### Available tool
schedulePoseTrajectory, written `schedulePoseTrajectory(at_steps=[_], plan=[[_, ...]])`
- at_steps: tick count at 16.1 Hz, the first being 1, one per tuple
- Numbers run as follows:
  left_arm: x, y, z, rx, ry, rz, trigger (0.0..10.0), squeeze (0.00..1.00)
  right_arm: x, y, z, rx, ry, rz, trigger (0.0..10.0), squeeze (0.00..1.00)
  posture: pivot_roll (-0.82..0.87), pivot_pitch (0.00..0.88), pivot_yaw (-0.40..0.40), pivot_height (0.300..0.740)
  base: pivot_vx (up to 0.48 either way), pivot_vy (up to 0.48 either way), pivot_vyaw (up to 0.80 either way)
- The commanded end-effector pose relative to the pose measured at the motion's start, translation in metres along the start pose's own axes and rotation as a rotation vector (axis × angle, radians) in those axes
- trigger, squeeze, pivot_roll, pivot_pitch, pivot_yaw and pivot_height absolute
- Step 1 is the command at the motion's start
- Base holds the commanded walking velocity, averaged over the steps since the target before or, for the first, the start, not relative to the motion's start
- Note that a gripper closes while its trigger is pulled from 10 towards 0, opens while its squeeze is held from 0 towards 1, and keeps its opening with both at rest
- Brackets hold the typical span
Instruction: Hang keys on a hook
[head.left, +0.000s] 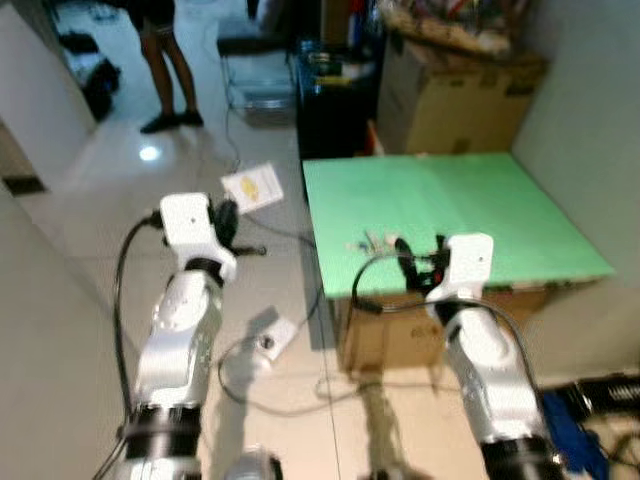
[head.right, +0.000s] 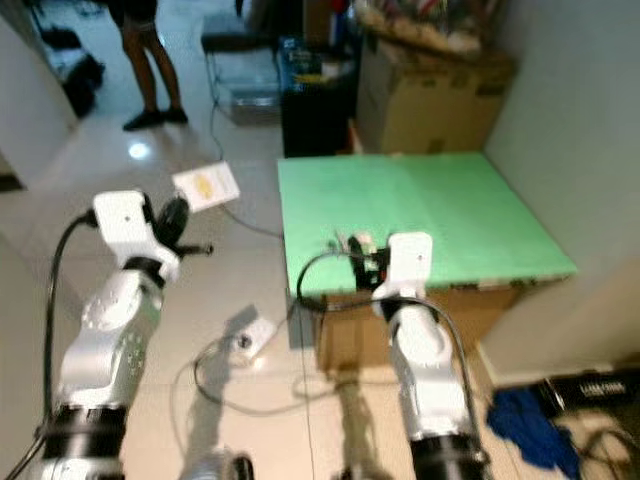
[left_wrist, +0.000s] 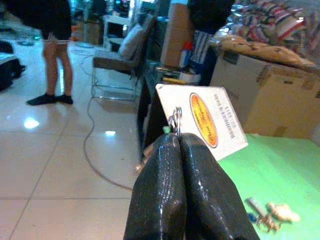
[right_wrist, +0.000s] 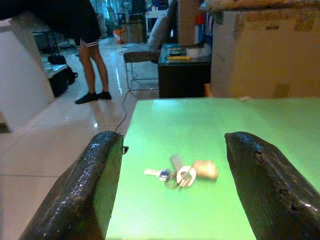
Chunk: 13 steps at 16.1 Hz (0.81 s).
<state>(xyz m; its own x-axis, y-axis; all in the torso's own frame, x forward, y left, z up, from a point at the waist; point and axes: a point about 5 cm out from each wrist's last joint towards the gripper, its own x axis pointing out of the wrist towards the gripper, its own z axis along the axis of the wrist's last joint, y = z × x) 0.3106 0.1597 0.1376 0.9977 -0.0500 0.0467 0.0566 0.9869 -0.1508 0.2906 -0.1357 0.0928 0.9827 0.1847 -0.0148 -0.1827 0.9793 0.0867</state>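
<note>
Near the green tabletop's (head.left: 470, 205) front-left corner lie the keys (head.left: 380, 242), just ahead of the right gripper (head.left: 420, 258). From its wrist, fingers spread wide. Left gripper (left_wrist: 179, 142) is pinched on a white card's (left_wrist: 207, 120) ring.

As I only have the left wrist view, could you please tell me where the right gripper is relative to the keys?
Observer: The right gripper is at the near edge of the green table, pointing at the keys, short of them.
Operator: Thanks. Is it open?
Observer: Yes, its fingers are spread wide, framing the keys.
Operator: And where is my left gripper?
Observer: The left gripper, holding the white card, is over the floor, left of the table.
</note>
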Motion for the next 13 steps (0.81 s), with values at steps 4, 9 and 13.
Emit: schedulePoseTrajectory(at_steps=[4,9,13], plan=[[-0.002,0.000,-0.007,-0.007,0.023,0.010,10.0,0.00,-0.004,0.003,-0.008,0.019,0.017,0.011,10.0,0.00,-0.12,0.021,0.026,0.740,-0.303,0.000,0.00],[-0.001,0.005,-0.005,0.008,0.022,0.017,10.0,0.00,-0.007,0.007,-0.016,0.031,0.037,0.017,10.0,0.00,-0.10,0.034,0.023,0.740,-0.310,0.000,0.00],[-0.004,0.007,-0.005,0.011,0.016,0.032,10.0,0.00,-0.004,0.009,-0.016,0.035,0.040,0.036,10.0,0.00,-0.08,0.032,0.009,0.740,-0.305,0.000,0.00]])
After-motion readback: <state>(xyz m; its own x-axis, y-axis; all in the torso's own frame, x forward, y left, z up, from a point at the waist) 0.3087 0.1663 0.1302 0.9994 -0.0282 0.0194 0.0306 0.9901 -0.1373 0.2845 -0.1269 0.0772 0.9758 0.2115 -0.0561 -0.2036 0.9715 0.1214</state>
